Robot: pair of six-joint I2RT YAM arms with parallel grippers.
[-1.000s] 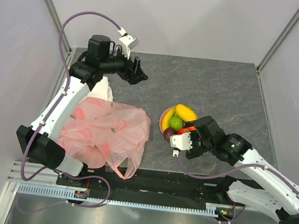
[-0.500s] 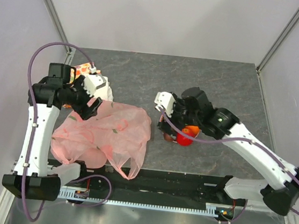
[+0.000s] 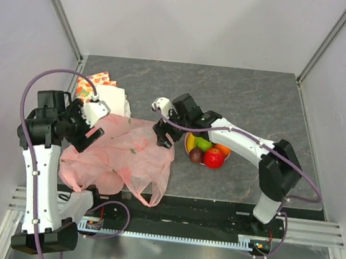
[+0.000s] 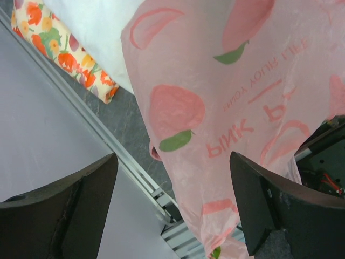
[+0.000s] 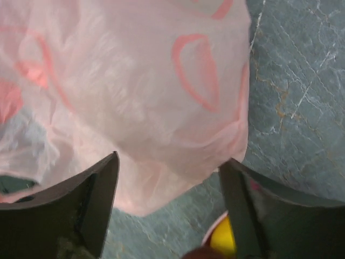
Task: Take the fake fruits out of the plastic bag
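Right hand (image 3: 162, 134) gapes over plastic bag (image 3: 126, 155), perhaps not empty; fruits (image 3: 213, 158) fill plate (image 3: 186, 145).

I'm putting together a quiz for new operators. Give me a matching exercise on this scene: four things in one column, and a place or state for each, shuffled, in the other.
Things
1 plastic bag
2 red apple
3 fruit-printed cloth
4 right gripper

Place or state
A open, over the bag's right edge
B among the fake fruits, right of the bag
C lying crumpled on the table's left side
D at the far left, behind the bag

Pairs: 1-C, 2-B, 3-D, 4-A
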